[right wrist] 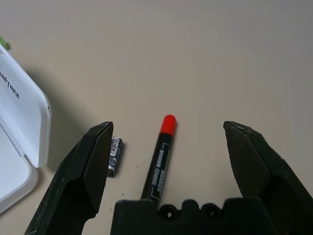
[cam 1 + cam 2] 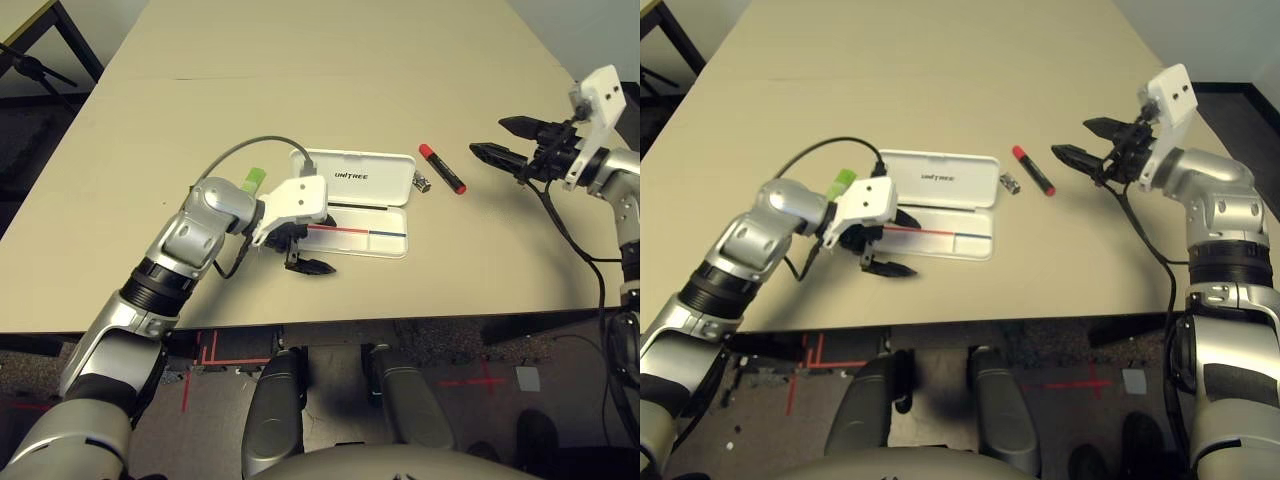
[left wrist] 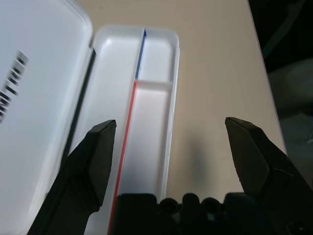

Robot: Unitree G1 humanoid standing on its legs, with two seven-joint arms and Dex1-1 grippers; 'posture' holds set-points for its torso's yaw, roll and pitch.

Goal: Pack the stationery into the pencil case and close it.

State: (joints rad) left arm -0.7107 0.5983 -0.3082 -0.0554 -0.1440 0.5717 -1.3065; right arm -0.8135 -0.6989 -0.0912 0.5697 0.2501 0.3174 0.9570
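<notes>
The left claw [image 2: 305, 255] pointed downward with its black fingers spread wide; the right claw [image 2: 510, 142] reached leftward, nearly level, fingers equally wide apart.

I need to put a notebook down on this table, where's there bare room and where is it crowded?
Bare: the far half of the table beyond the open pencil case. Crowded: the middle, where the case, eraser and marker lie between the left gripper and right gripper.

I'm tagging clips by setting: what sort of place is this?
Probably a robotics lab or test room: a large plain beige table, red tape marks on a speckled floor, and a dark stand's legs beside the table.
</notes>
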